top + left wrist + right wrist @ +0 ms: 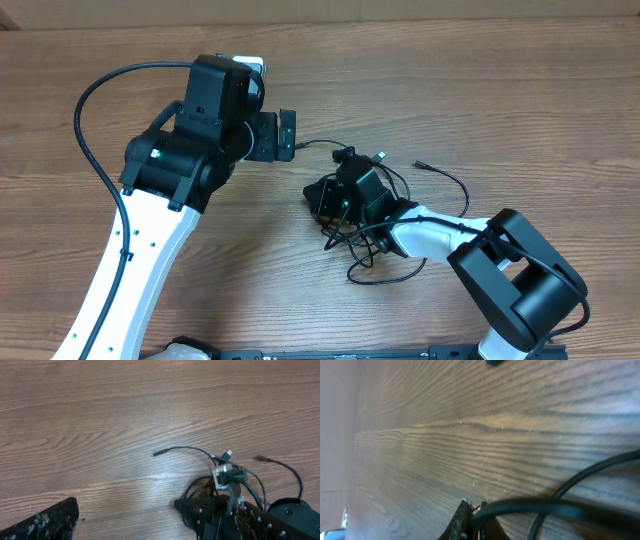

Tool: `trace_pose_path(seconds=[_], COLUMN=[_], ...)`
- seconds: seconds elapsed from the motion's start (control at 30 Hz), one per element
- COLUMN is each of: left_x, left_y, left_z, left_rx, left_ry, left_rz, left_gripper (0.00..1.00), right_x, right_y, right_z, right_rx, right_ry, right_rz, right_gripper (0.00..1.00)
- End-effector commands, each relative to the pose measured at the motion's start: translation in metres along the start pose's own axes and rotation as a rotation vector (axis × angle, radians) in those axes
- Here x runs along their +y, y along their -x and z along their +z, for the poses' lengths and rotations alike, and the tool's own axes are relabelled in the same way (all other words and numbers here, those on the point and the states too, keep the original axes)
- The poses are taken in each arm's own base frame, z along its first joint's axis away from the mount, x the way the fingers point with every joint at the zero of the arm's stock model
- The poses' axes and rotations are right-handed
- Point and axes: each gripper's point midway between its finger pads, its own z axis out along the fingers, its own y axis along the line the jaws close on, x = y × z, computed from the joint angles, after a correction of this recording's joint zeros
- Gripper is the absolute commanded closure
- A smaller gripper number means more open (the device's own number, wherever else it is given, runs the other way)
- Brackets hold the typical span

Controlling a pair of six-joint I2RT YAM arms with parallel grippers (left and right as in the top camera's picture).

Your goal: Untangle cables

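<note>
Reading left to right, with the cables (352,235) as reference. The left end effector (275,135) sits left of the bunch and slightly up-frame, not touching it. Its fingers are apart with nothing between them, so it is released. The left wrist view shows one finger (45,520) at the lower-left corner, over bare counter (125,410).

The first loose end (305,146) (156,453) pokes out of the bunch toward the left end effector, near it but apart. It lies flat on the counter.

The bunch is right of centre on the counter, thin black loops overlapping. The right end effector (322,200) (195,510) is at its left edge with cords crossing over and around it. It's clenched, but can't tell if it's on a cord. The right wrist view is blurred and very low to the wood. It shows one black cord (545,507) running across the bottom and another curving in from the right.

At the upper edge of the bunch a silver plug (380,157) (228,453) sticks up. Right of that a second loose end (420,163) (261,458) curves back into the bunch.
</note>
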Motion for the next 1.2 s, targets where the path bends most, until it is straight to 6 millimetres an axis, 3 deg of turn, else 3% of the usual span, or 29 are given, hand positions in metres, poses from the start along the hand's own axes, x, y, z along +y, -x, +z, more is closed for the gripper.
trace_pose_path(seconds=[0.0, 0.07, 0.17, 0.3, 0.4, 0.47, 0.53, 0.57, 0.67, 0.8, 0.93, 1.17], left_x=[0.000, 0.000, 0.000, 0.000, 0.000, 0.000, 0.000, 0.000, 0.000, 0.000, 0.000, 0.000], left_y=[0.007, 0.007, 0.007, 0.007, 0.007, 0.007, 0.007, 0.007, 0.007, 0.007, 0.007, 0.007], left_z=[-0.011, -0.011, -0.011, -0.011, -0.011, -0.011, -0.011, -0.011, -0.011, -0.011, -0.011, -0.011], left_rx=[-0.036, -0.035, -0.036, -0.036, -0.036, -0.036, -0.036, -0.036, -0.036, -0.036, -0.036, -0.036], left_ry=[0.001, 0.001, 0.001, 0.001, 0.001, 0.001, 0.001, 0.001, 0.001, 0.001, 0.001, 0.001], left_rz=[0.015, 0.016, 0.015, 0.015, 0.015, 0.015, 0.015, 0.016, 0.015, 0.015, 0.015, 0.015], left_gripper=[0.00, 0.00, 0.00, 0.00, 0.00, 0.00, 0.01, 0.00, 0.00, 0.00, 0.00, 0.00], right_x=[0.008, 0.007, 0.023, 0.041, 0.055, 0.067, 0.093, 0.098, 0.134, 0.171, 0.208, 0.242], right_y=[-0.012, -0.014, -0.010, 0.029, 0.086, 0.112, 0.153, 0.160, 0.195, 0.215, 0.225, 0.226], right_z=[0.004, 0.004, -0.004, -0.039, -0.099, -0.132, -0.201, -0.216, -0.313, -0.399, -0.471, -0.552], right_rx=[0.051, 0.060, 0.078, -0.014, -0.163, -0.241, -0.387, -0.418, -0.624, -0.808, -0.966, -1.185], right_ry=[0.033, 0.031, 0.099, 0.133, 0.134, 0.148, 0.167, 0.166, 0.135, 0.115, 0.137, 0.148], right_rz=[-0.009, -0.007, -0.011, -0.051, -0.062, -0.080, -0.128, -0.136, -0.192, -0.247, -0.288, -0.336], right_gripper=[0.96, 0.96, 0.96, 0.96, 0.96, 0.96, 0.96, 0.96, 0.96, 0.96, 0.96, 0.96])
